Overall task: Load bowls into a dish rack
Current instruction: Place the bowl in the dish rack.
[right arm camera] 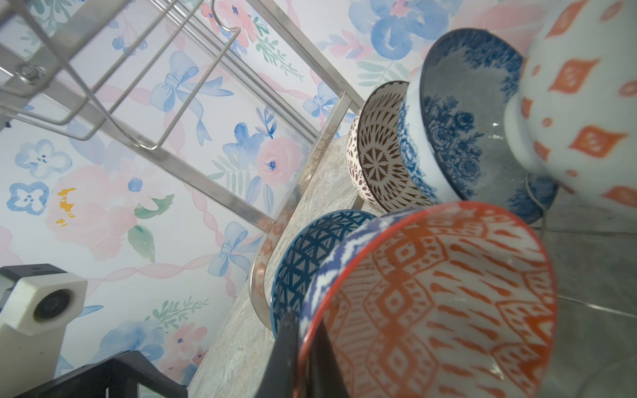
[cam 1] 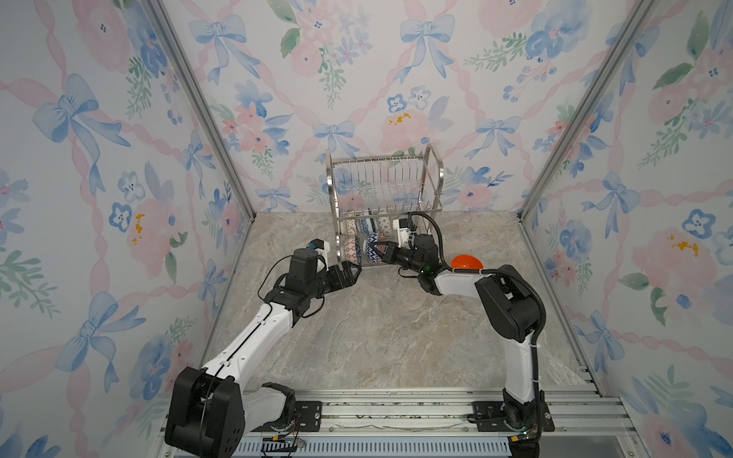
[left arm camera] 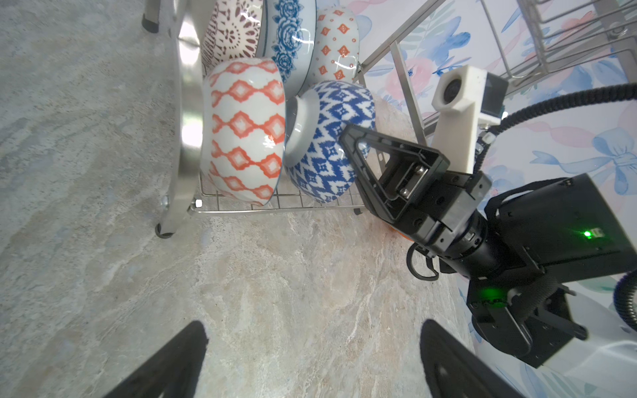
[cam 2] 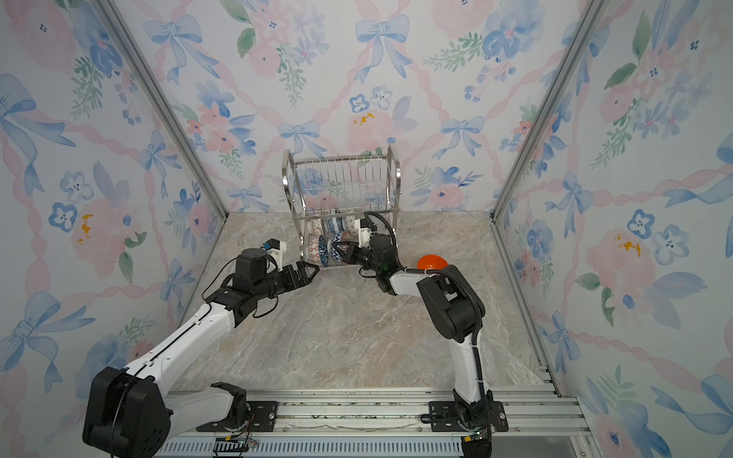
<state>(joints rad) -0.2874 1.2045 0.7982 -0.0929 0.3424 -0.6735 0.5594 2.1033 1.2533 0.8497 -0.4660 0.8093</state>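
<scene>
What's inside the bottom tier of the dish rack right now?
Five bowls on edge. In front: red-orange lattice bowl and blue zigzag bowl, its rim pinched by the right gripper. Behind: brown-patterned bowl, blue floral bowl, orange-diamond bowl, partly covered by the front pair.

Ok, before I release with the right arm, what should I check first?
1. Right end effector grip: shut on the rim of the blue zigzag bowl. Ok.
2. Seating: that bowl stands on edge on the lower tier of the dish rack, beside the orange lattice bowl. Whether it stands unaided: cannot tell.
3. Left end effector: open, holding nothing, off the rack's front corner. Ok.
4. Right wrist's clearance under the upper tier for backing out: cannot tell.
5. Plain orange bowl: on the table behind the right arm, not loaded. Not ok.
</scene>
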